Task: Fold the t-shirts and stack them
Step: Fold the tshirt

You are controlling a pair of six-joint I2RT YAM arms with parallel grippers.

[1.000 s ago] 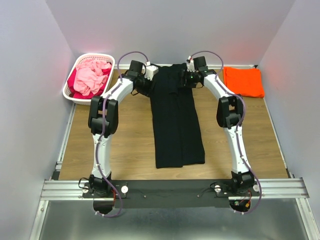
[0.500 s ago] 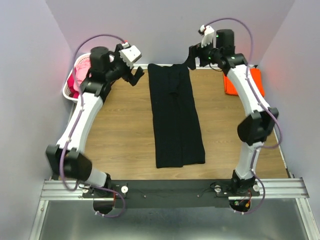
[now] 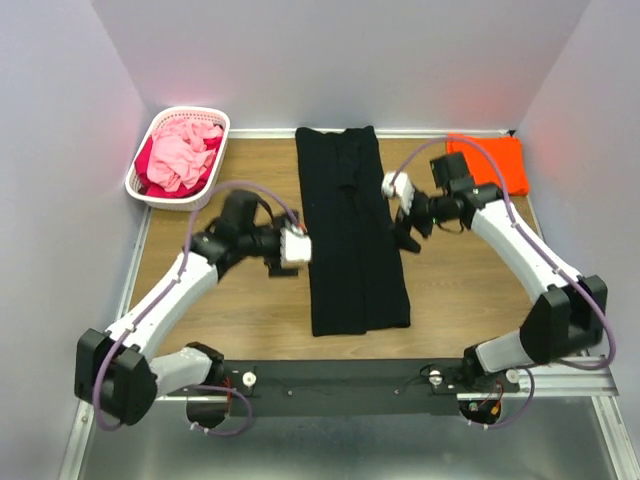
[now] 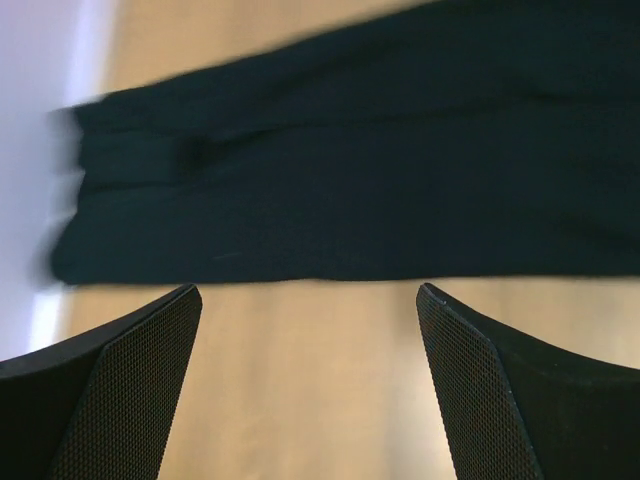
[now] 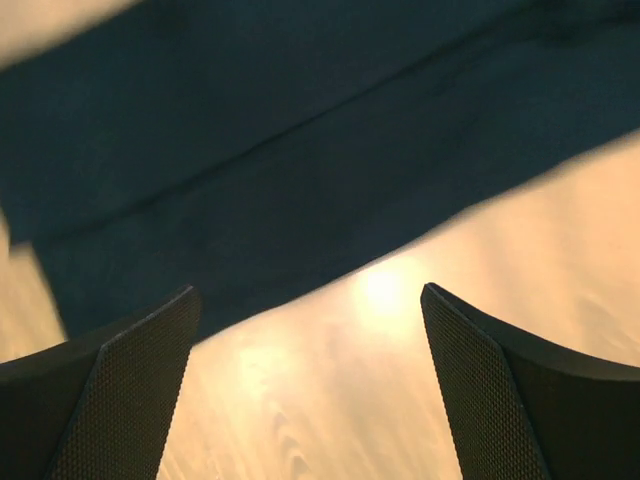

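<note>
"While my left gripper (image 4: 307, 292) hangs with its fingers spread wide and nothing between them, its tips sit just off the left long edge of the black t-shirt (image 3: 350, 240). My right gripper (image 5: 309, 290) is the same on the other side: spread, empty, just beside the cloth."

"Where does the shirt lie?"

"Flat on the table (image 3: 250, 310), folded lengthwise into a long strip running from the far edge towards my bases. I flank it about halfway along. The orange t-shirt (image 3: 495, 160) sits folded in the far right corner, apart from the black one. The white basket (image 3: 190, 110) of pink clothes (image 3: 180, 155) stands far left."

"What worries you?"

"Layers, mostly. The strip is several thicknesses of soft cloth. If my fingers close on the top one alone, I judge the lengthwise fold will peel open as I lift. If one side bites deeper or rises sooner, the strip will skew and the next fold will come out crooked. If I come in too shallow, I could ruck the edge inward."

"And the orange one?"

"My right forearm reaches just past its corner, so a careless swing there could brush it and spoil the pile."
</note>
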